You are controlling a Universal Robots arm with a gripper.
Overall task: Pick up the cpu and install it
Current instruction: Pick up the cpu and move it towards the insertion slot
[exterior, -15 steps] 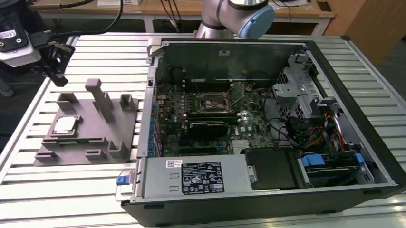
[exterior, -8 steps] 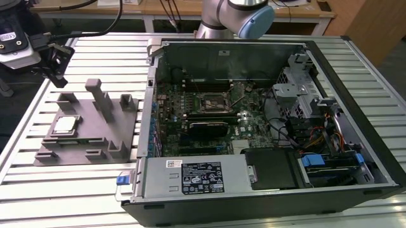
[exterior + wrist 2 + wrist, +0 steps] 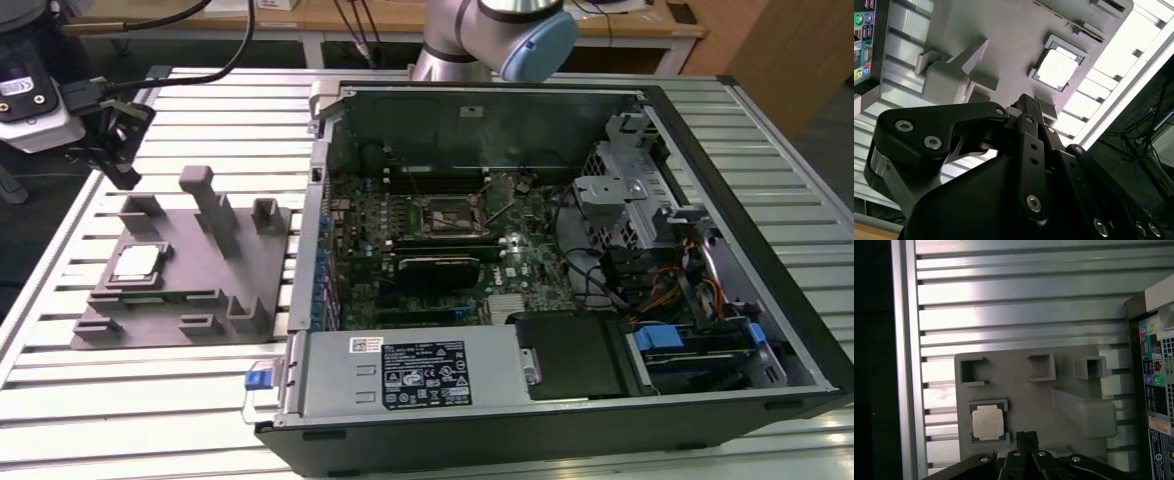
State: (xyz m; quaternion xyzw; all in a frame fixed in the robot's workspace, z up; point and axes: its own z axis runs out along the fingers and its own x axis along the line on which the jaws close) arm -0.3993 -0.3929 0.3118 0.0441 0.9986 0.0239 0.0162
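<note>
One gripper (image 3: 1027,436), fingers pressed together and empty, hangs tip-down over the fixture plate (image 3: 1019,395) near its edge. Just beside the tip, the cpu (image 3: 988,421) lies flat in the plate's square recess. Past the plate stands the open computer case (image 3: 534,125), which carries a printed label (image 3: 427,375). Bare slatted table (image 3: 1004,295) borders the plate's other sides.

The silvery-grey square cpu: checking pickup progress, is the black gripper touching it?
Apart: the exterior view shows the gripper hanging well clear of the cpu.
</note>
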